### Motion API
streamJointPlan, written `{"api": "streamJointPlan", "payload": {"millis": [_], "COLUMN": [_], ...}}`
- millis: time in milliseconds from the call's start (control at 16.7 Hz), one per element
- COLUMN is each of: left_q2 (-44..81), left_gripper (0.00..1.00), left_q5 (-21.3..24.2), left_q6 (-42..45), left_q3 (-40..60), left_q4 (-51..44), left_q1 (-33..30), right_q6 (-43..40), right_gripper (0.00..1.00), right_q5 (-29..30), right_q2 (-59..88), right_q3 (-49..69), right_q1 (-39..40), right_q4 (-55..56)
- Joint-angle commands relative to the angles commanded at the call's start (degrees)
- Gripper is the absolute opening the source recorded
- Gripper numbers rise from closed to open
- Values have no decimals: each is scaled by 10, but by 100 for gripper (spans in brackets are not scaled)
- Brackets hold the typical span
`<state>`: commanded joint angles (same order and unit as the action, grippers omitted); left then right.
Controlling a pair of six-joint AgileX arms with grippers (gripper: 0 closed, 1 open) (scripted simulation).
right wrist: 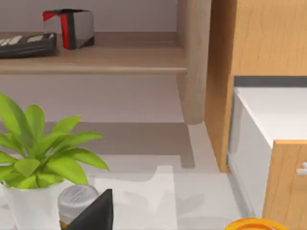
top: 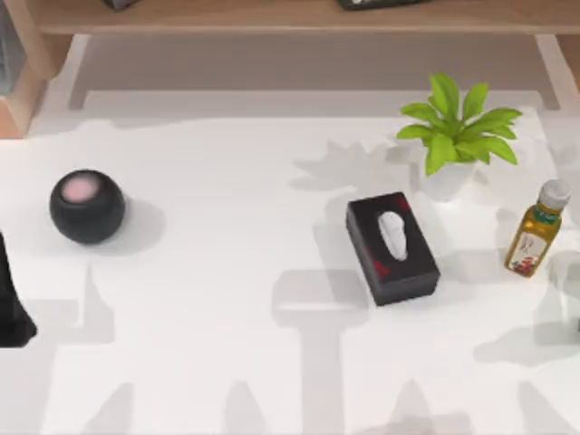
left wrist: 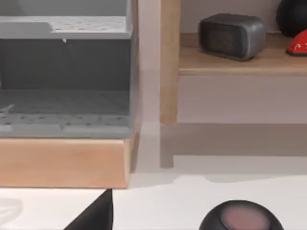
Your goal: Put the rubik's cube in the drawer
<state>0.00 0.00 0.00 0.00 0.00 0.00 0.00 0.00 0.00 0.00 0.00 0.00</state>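
Note:
The rubik's cube, showing red, black and pale faces, stands on the wooden shelf behind the table. To the right of that shelf is a wooden cabinet with a drawer. The drawer has a white side and a wooden front, and looks pulled out. My left arm is parked at the table's left edge, holding nothing that I can see. A dark part of my right gripper shows low in the right wrist view, far from the cube.
On the table are a black round speaker at the left, a black tissue box in the middle, a potted plant and an oil bottle at the right. A grey open-shelved unit stands back left. A dark remote lies beside the cube.

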Motion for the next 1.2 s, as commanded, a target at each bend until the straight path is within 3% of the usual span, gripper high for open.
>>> {"api": "streamJointPlan", "payload": {"millis": [420,1200], "left_q2": [0,0], "left_gripper": [100,100], "left_q5": [0,0], "left_q6": [0,0], "left_q3": [0,0], "left_q4": [0,0], "left_q1": [0,0], "right_q6": [1,8], "right_gripper": [100,100], "right_q5": [25,163], "right_q2": [92,769], "right_q3": [91,700], "right_q1": [23,150], "right_q4": [9,62]}}
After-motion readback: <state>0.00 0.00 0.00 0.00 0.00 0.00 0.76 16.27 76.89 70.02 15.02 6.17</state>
